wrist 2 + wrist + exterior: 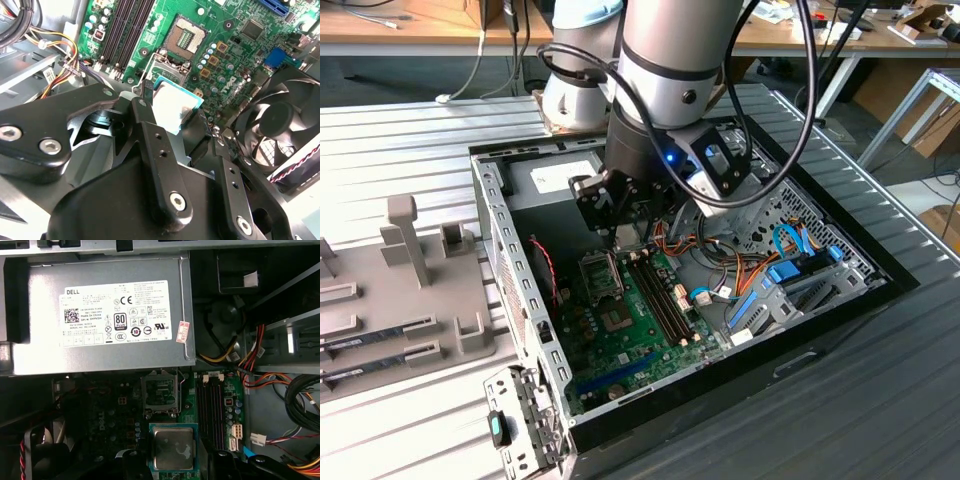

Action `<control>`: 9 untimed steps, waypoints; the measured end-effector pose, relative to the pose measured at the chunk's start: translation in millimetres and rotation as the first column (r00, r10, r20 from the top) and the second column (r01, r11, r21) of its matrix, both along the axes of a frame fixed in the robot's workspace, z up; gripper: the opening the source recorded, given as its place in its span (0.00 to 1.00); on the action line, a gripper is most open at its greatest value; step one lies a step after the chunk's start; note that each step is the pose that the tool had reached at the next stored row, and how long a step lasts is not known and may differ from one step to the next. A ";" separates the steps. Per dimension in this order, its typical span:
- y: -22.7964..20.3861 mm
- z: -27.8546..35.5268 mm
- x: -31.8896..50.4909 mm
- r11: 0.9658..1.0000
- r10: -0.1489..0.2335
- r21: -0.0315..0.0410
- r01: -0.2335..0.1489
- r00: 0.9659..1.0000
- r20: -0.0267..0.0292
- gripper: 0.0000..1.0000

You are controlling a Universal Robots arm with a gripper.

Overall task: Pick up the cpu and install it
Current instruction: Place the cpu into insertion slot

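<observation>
Gripper (175, 120) clasps the cpu (170, 102); open socket (187, 37) near.

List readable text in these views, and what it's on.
On the power supply, a white label: logo, certification marks, code square; fine print too small to read.
Beside it, a red-and-white sticker: too small.
On the motherboard: markings too small.
On the cpu, held in the gripper: nothing legible.
</observation>
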State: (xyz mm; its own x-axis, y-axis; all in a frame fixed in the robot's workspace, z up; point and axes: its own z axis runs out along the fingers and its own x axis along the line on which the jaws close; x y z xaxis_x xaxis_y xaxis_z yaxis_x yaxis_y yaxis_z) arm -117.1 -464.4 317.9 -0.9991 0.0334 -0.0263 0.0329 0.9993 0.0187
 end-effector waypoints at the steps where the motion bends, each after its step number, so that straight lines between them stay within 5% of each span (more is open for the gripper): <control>1: 0.0 -0.2 0.0 1.000 0.000 0.000 0.000 1.000 0.000 0.47; 9: -0.3 -2.5 0.0 1.000 0.000 0.000 0.000 1.000 0.000 0.47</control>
